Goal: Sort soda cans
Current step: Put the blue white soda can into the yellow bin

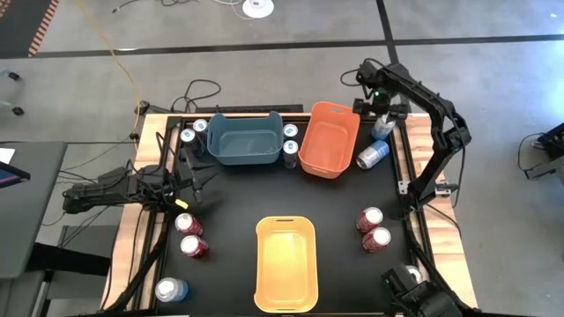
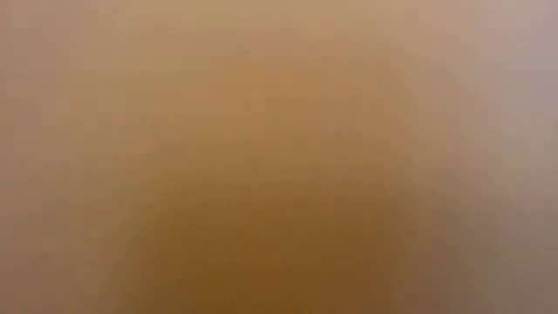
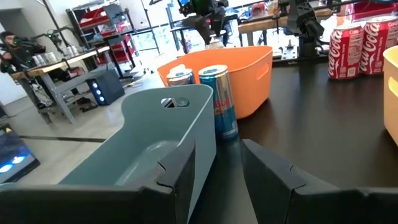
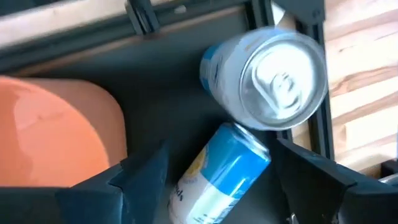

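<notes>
My right gripper point(image 1: 382, 107) point(image 4: 221, 155) hangs open over the table's far right corner. Below it an upright pale blue can point(image 1: 382, 127) point(image 4: 273, 78) stands beside a lying pale blue can point(image 1: 373, 155) point(image 4: 221, 171), which shows between the fingers without touching them. My left gripper point(image 1: 196, 180) point(image 3: 221, 155) is open at the left side, level, pointing at the teal bin point(image 3: 143, 143) and the dark blue cans point(image 3: 217, 99) beside it. Two more dark blue cans point(image 1: 194, 130) stand at the teal bin's left. Red cans stand in pairs at left point(image 1: 190, 234) and right point(image 1: 373, 229).
The teal bin point(image 1: 242, 139) and orange bin point(image 1: 330, 138) sit at the far edge, and the yellow bin point(image 1: 285, 262) sits at the near middle. Another pale blue can point(image 1: 170, 289) stands near the left corner. The low view is filled by an orange-brown blur.
</notes>
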Controlling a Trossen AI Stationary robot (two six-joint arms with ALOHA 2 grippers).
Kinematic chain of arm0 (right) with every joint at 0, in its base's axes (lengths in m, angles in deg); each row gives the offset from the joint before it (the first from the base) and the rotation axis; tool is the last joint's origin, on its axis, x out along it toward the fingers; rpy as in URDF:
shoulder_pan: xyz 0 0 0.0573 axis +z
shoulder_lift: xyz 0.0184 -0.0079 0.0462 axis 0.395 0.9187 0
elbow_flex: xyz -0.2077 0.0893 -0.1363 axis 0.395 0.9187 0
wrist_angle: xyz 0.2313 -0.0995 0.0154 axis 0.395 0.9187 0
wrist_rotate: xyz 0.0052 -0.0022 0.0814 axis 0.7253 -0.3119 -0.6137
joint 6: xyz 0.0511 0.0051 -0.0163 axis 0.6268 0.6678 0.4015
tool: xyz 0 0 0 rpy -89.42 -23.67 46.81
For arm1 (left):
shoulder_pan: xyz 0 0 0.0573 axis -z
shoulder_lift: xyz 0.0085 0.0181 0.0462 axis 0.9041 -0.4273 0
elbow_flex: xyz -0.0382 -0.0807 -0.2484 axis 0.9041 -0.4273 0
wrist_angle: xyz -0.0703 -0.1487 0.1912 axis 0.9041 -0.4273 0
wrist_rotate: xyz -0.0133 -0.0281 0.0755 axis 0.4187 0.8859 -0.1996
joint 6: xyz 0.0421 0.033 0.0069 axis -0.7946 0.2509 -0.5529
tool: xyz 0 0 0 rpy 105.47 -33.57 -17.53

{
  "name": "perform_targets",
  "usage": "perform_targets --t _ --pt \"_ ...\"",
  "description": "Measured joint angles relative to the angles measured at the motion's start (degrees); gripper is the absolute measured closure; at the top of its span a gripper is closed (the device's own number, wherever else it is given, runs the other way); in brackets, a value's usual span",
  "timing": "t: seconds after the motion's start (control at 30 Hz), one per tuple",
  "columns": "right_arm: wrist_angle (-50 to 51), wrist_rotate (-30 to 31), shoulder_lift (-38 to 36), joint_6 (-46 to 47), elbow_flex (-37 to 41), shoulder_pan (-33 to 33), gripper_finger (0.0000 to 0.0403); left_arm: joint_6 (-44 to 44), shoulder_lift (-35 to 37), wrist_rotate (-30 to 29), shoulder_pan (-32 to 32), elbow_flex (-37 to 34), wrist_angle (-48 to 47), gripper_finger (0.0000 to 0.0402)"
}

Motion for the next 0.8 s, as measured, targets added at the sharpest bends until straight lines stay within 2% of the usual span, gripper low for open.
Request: perform_targets --t 0.17,0.5,0.8 --pt "-4.7 -0.1 0.0 0.2 3.7 0.0 0.0127 -0.2 0.0 0.0 0.0 0.0 0.1 0.0275" --pt "-4.1 -1.1 0.0 -2.2 4.4 0.2 0.0185 -1.5 0.0 0.0 0.0 0.0 0.9 0.0275" --pt "-4.2 -0.3 -0.1 -3.5 0.8 2.6 0.0195 -1.7 0.0 0.0 0.0 0.0 1.3 0.0275"
